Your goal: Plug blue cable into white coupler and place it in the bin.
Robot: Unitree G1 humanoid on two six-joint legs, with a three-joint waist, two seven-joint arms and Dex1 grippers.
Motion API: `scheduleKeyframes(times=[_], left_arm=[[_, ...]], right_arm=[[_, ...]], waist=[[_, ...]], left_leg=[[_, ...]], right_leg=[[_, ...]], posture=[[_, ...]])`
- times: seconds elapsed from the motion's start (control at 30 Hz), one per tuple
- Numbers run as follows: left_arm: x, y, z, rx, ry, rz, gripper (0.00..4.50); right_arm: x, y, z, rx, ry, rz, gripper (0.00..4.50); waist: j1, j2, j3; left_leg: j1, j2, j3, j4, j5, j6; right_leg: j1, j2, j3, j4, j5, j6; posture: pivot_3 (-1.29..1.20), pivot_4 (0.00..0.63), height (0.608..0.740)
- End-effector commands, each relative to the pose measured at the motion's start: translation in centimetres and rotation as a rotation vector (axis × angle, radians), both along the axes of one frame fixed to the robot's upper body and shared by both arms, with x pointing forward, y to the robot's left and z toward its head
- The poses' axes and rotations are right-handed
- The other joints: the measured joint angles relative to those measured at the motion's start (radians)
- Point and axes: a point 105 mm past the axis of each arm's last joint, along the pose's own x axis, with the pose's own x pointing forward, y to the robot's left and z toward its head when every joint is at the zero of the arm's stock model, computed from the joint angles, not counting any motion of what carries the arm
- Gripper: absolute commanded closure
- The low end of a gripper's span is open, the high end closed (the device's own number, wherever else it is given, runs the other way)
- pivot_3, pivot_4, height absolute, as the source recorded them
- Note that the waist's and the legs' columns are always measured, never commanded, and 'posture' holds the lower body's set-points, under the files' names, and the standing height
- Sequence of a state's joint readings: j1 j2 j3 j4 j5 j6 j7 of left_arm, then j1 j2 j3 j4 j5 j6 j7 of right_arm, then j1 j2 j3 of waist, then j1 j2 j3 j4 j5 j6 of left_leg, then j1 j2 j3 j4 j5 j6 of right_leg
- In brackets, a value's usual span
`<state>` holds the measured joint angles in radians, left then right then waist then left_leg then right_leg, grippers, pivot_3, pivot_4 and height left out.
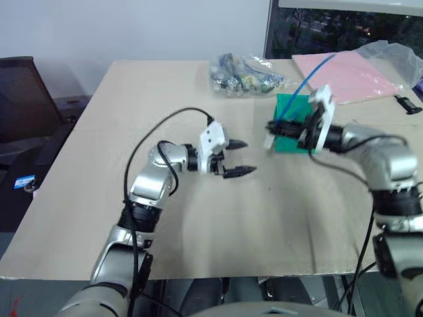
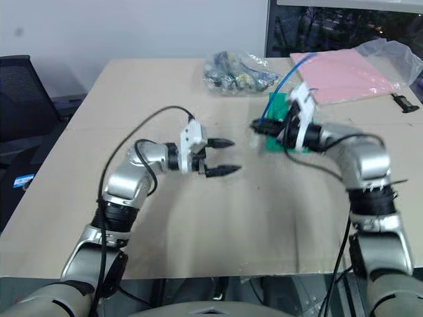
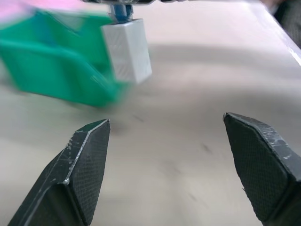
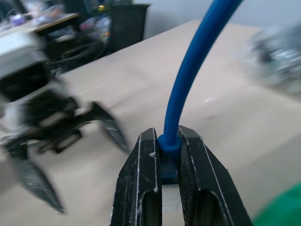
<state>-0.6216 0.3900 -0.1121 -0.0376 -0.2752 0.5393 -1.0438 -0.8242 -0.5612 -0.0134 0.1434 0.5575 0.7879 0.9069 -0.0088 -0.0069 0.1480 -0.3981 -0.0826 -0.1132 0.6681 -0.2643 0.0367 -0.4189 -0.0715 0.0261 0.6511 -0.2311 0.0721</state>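
A: Any legible markings?

B: None readable. Beige table (image 1: 198, 218), dark window behind.

A: Tools?

B: Left gripper (image 1: 236, 160) spread apart, empty. Right gripper (image 4: 170, 165) clamped on blue cable (image 4: 197, 70); white coupler (image 3: 127, 49) hangs on its end, beside the bin (image 3: 51, 70).

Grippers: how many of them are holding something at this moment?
1. The right gripper holds the blue cable; the left gripper is open and empty.
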Motion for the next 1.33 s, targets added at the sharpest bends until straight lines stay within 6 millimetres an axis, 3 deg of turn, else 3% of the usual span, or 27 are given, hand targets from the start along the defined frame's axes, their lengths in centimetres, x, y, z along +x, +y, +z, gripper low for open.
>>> scheduleKeyframes(times=[0.03, 0.2, 0.33, 0.5, 0.53, 0.7, 0.83, 0.93, 1.03, 1.13, 1.33], left_arm=[[-0.3, -1.5, 4.3, -0.094, 0.041, 0.083, 0.60], [-0.9, -2.3, 4.9, -0.082, 0.032, 0.121, 0.60], [-0.9, -2.5, 4.8, -0.074, 0.024, 0.132, 0.53], [-0.6, -2.3, 4.9, -0.073, 0.019, 0.155, 0.53], [-0.6, -2.2, 4.8, -0.075, 0.021, 0.160, 0.53], [-1.3, -0.7, 3.7, -0.030, -0.015, 0.175, 0.53], [-2.0, 2.1, 1.7, 0.004, -0.047, 0.251, 0.53], [-2.8, 4.3, 0.3, -0.010, -0.045, 0.327, 0.53], [-4.8, 6.1, -1.9, 0.027, -0.074, 0.359, 0.53], [-6.6, 7.0, -4.0, 0.028, -0.026, 0.393, 0.53], [-8.3, 7.8, -6.5, 0.023, 0.037, 0.465, 0.53]], right_arm=[[2.5, -2.9, 1.4, 0.006, 0.065, -0.080, 4.50], [5.9, -4.7, 1.1, -0.014, 0.143, -0.231, 4.50], [7.2, -5.6, 0.2, -0.093, 0.110, -0.301, 2.94], [8.3, -8.3, 0.5, -0.131, 0.054, -0.470, 0.34], [8.2, -9.0, 0.4, -0.153, 0.045, -0.493, 0.04], [5.5, -11.3, -0.8, -0.275, -0.010, -0.483, 0.04], [0.8, -11.9, -1.2, -0.297, -0.069, -0.463, 0.04], [-2.9, -10.3, -1.7, -0.309, -0.131, -0.402, 0.04], [-6.2, -9.4, -4.7, -0.356, -0.153, -0.348, 0.04], [-8.5, -9.1, -7.5, -0.287, -0.153, -0.321, 0.04], [-11.4, -9.3, -11.4, -0.137, -0.119, -0.272, 0.04]], waist=[[0.001, -0.001, 0.001], [-0.013, 0.000, 0.001], [-0.014, 0.000, 0.001], [-0.010, 0.000, 0.002], [-0.009, 0.000, 0.002], [-0.002, 0.001, 0.002], [-0.004, 0.001, 0.002], [-0.006, 0.001, 0.002], [-0.004, 0.001, 0.001], [0.006, 0.001, 0.001], [0.021, 0.002, 0.003]], left_leg=[[0.000, 0.000, 0.000, 0.000, 0.000, 0.000], [0.000, 0.000, 0.002, -0.002, 0.002, -0.004], [0.000, 0.000, 0.003, -0.004, 0.003, -0.006], [-0.001, 0.000, 0.004, -0.005, 0.003, -0.006], [-0.001, 0.000, 0.005, -0.005, 0.003, -0.006], [-0.002, 0.000, 0.004, -0.005, 0.003, -0.006], [-0.002, 0.000, 0.004, -0.009, 0.003, -0.006], [-0.003, 0.000, 0.005, -0.010, 0.003, -0.006], [0.000, 0.001, 0.007, -0.010, 0.003, -0.006], [0.003, 0.001, 0.006, -0.011, 0.003, -0.005], [0.016, 0.001, 0.008, -0.009, 0.000, -0.001]], right_leg=[[0.001, 0.000, 0.000, -0.001, 0.000, 0.000], [0.001, 0.000, 0.002, -0.005, 0.000, 0.000], [-0.002, -0.001, 0.005, -0.005, 0.000, 0.000], [-0.004, -0.001, 0.007, -0.005, 0.000, 0.000], [-0.004, 0.000, 0.008, -0.005, 0.000, 0.000], [-0.004, 0.000, 0.007, -0.006, 0.000, 0.000], [-0.006, -0.002, 0.008, -0.007, 0.000, 0.000], [-0.009, -0.001, 0.013, -0.006, 0.000, 0.000], [-0.009, -0.001, 0.016, -0.004, 0.000, 0.000], [-0.005, -0.001, 0.016, -0.005, 0.000, 0.000], [0.010, -0.002, 0.015, -0.008, 0.001, -0.002]], posture=[[0.00, 0.150, 0.740], [0.00, 0.150, 0.740], [0.00, 0.150, 0.740], [0.00, 0.150, 0.740], [0.00, 0.150, 0.740], [0.00, 0.150, 0.740], [0.00, 0.150, 0.740], [0.00, 0.150, 0.740], [0.00, 0.150, 0.740], [0.00, 0.150, 0.740], [0.00, 0.150, 0.740]])
